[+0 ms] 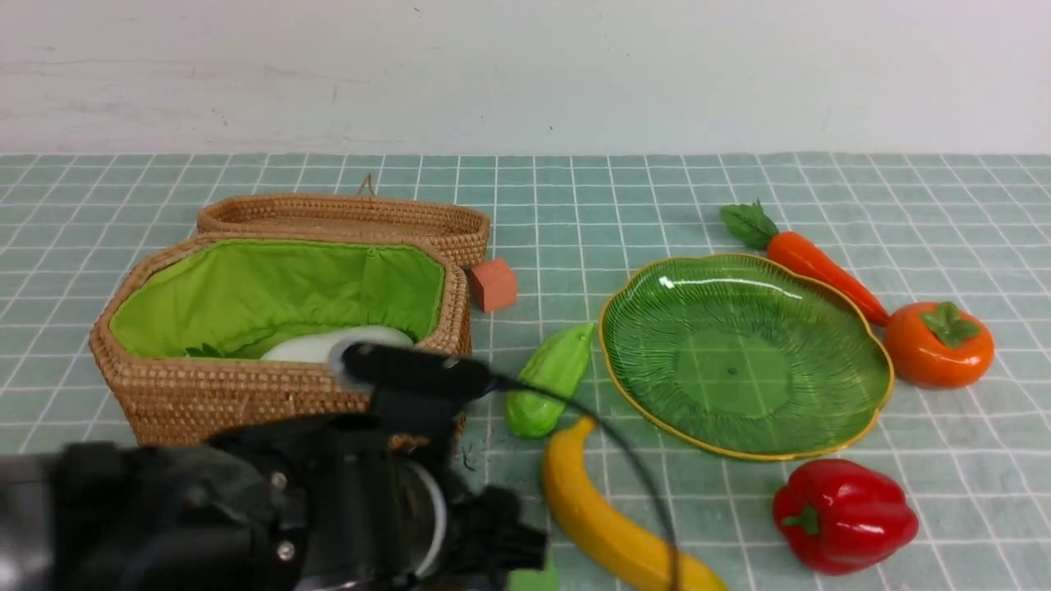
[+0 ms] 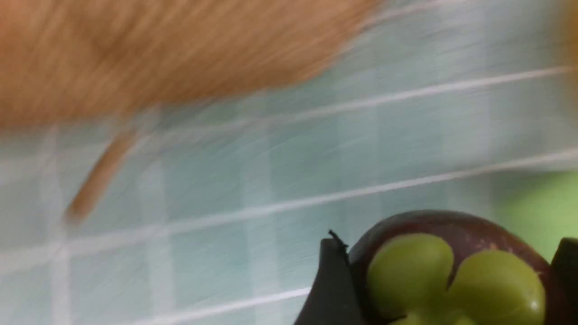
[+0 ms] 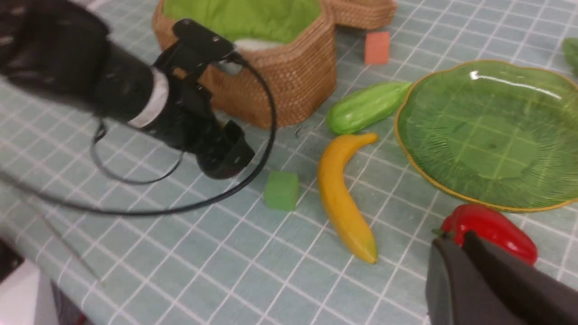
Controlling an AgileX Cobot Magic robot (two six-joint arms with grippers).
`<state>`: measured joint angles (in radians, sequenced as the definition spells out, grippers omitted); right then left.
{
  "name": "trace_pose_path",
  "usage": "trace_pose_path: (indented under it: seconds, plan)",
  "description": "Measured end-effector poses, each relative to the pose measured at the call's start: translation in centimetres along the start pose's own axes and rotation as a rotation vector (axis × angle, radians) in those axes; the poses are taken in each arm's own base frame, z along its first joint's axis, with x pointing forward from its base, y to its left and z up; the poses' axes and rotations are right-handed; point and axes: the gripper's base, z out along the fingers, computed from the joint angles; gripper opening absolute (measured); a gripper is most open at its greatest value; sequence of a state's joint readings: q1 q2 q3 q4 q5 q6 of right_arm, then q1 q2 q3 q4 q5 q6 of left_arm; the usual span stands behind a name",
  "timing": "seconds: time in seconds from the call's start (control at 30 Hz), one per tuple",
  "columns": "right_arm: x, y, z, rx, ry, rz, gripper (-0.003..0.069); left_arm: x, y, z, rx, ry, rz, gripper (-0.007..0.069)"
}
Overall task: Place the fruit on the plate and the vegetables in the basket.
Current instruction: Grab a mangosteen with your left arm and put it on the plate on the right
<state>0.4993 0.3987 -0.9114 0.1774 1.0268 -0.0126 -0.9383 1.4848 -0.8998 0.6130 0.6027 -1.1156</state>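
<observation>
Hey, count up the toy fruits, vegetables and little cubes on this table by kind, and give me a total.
Fruits: 3, banana, persimmon, mangosteen
Vegetables: 4, radish, gourd, bell pepper, carrot
Cubes: 2, orange cube, green cube
Total: 9

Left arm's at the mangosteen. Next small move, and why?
Probably lift the mangosteen and carry it right toward the plate. The left gripper straddles it, and it shows sharp while the cloth blurs, so it seems held. The plate is bare.
</observation>
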Motion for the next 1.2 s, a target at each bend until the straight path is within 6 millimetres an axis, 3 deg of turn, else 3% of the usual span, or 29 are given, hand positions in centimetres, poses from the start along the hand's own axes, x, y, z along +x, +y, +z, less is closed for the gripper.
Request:
trace_pose_path:
  seconds: [0.03,0.07,0.1,0.17,0.2,0.23,0.33,0.37,0.57,0.6,0.7,0.83,0.93,1.07,1.2]
  plan:
    - [-0.1,-0.1,-0.1,0.012,-0.010,0.011,0.0038,-1.5,-1.3,-1.4,0.066,-0.047,0.033,0.0549]
    - [-0.2,-0.1,-0.1,0.012,-0.012,0.013,0.0038,-1.7,-1.5,-1.6,0.076,-0.052,0.054,0.0549]
    - [-0.2,-0.1,-0.1,0.016,-0.018,0.018,0.0039,-3.6,-2.5,-2.4,0.123,-0.088,0.077,0.0549]
    - [-0.2,-0.2,-0.1,0.020,-0.021,0.019,0.0042,-6.2,-3.6,-2.8,0.168,-0.121,0.086,0.0549]
    - [-0.3,-0.2,-0.1,0.022,-0.022,0.020,0.0044,-8.1,-4.5,-2.0,0.191,-0.123,0.107,0.0549]
    - [-0.3,-0.2,-0.1,0.022,-0.022,0.020,0.0045,-8.4,-4.5,-2.2,0.192,-0.136,0.115,0.0549]
    - [-0.3,-0.2,-0.1,0.022,-0.024,0.024,0.0048,-11.8,-6.1,0.5,0.241,-0.119,0.140,0.0549]
    - [-0.3,-0.2,-0.1,0.022,-0.024,0.024,0.0049,-13.2,-6.7,2.2,0.253,-0.109,0.160,0.0549]
    - [-0.1,-0.2,-0.1,0.019,-0.008,0.027,0.0053,-15.9,-8.1,6.9,0.276,-0.089,0.182,0.0549]
    - [-0.1,-0.1,-0.1,0.017,-0.005,0.029,0.0055,-16.7,-8.6,8.7,0.272,-0.088,0.186,0.0549]
    - [-0.1,-0.1,-0.1,0.015,-0.004,0.031,0.0056,-17.1,-9.1,10.5,0.271,-0.093,0.189,0.0549]
    - [-0.1,-0.1,-0.2,0.011,0.002,0.033,0.0059,-16.4,-9.8,15.4,0.252,-0.072,0.202,0.0553]
    - [0.0,0.0,-0.2,0.009,0.008,0.035,0.0060,-15.8,-9.7,17.2,0.228,-0.068,0.231,0.0626]
    - [0.0,0.0,-0.2,0.008,0.010,0.035,0.0060,-16.0,-9.6,17.2,0.208,-0.083,0.258,0.0666]
    - [0.0,0.0,-0.2,0.008,0.010,0.035,0.0064,-16.8,-9.3,15.3,0.193,-0.084,0.267,0.0659]
